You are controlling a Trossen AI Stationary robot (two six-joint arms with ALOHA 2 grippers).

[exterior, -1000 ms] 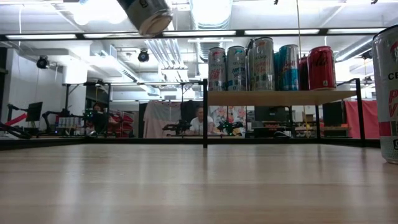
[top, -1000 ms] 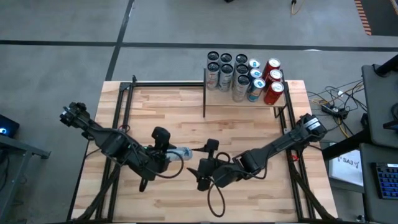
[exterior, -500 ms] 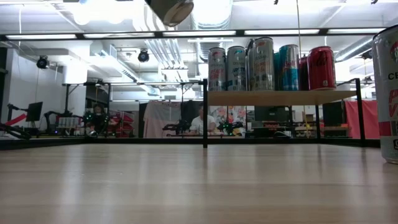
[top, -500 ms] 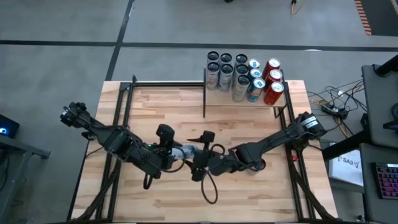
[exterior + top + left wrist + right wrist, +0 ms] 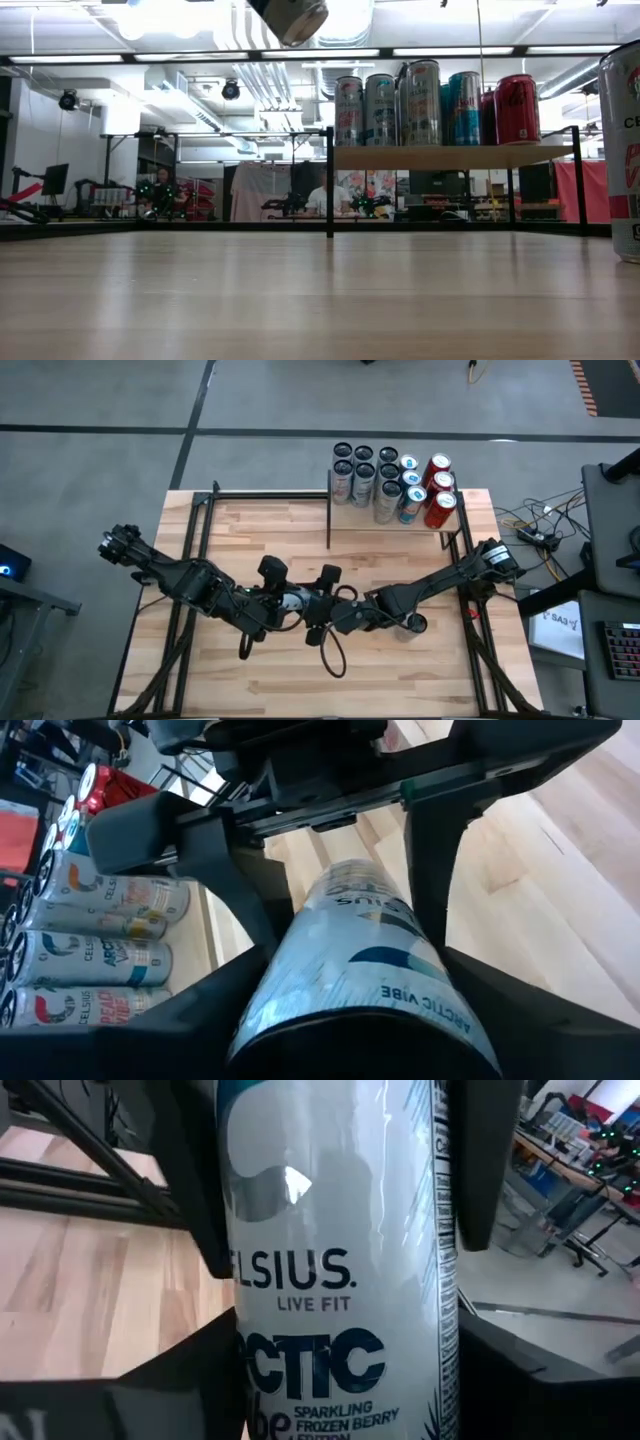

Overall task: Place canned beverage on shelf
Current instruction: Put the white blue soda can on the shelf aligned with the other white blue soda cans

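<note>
Plank surface (image 5: pixel 400 670), with the shelf (image 5: pixel 395 525) at its far edge carrying upright cans. Well in front of the shelf, left hand (image 5: pixel 283 603) and right hand (image 5: pixel 318 607) meet, both gripping the Celsius can (image 5: pixel 293 600), raised above the surface.

The can (image 5: pixel 335 1280) is pale silver-white with dark blue lettering and a blue swirl. On the light-wood shelf (image 5: pixel 450 157) with black posts stand silver cans (image 5: pixel 362 472), blue-and-white cans (image 5: pixel 410 490) and red cans (image 5: pixel 438 492). The table (image 5: pixel 260 525) is pale plank wood; both arms are black.
</note>
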